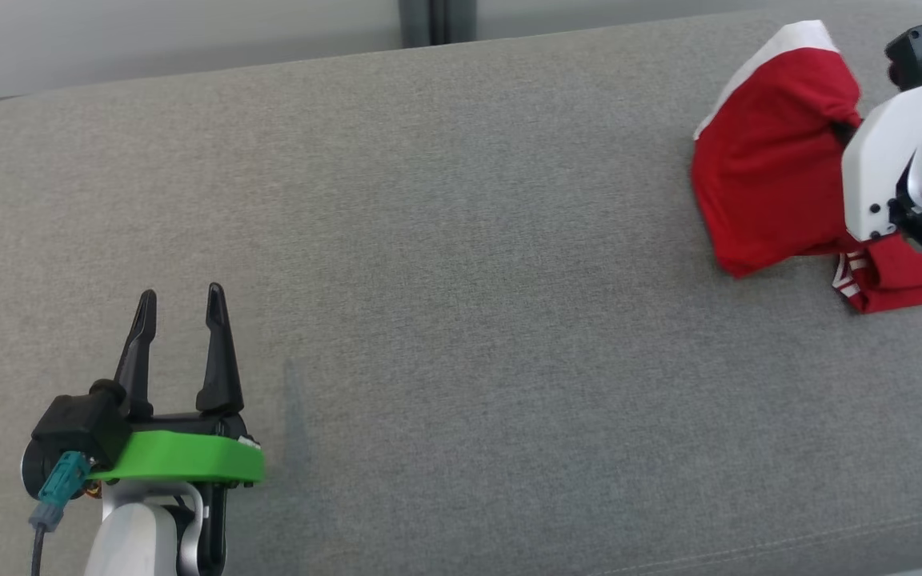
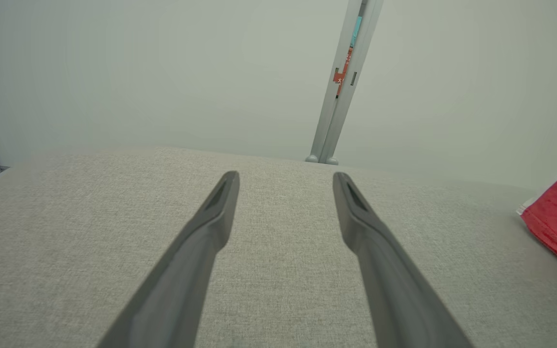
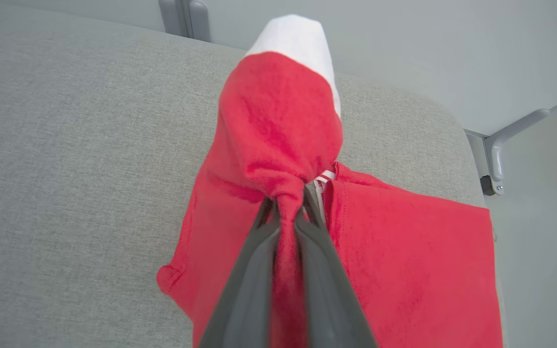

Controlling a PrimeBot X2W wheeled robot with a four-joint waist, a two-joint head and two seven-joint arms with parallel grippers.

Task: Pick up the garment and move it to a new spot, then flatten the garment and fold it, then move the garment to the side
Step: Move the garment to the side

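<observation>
The red fabric garment with a white band (image 1: 765,160) sits at 2 o'clock in the head view, bunched and partly lifted, with its lower part lying on the grey woven cushion surface (image 1: 461,280). In the right wrist view its raised fold runs along the 12-to-6 line. The white-banded end points to 12 o'clock and the flatter part spreads toward 4 o'clock. The right gripper (image 3: 285,198) has its two dark fingers pressed together on a pinch of that red cloth. Well apart, at 8 o'clock in the head view, the left gripper (image 1: 181,292) has its fingers spread, tips toward 12 o'clock.
</observation>
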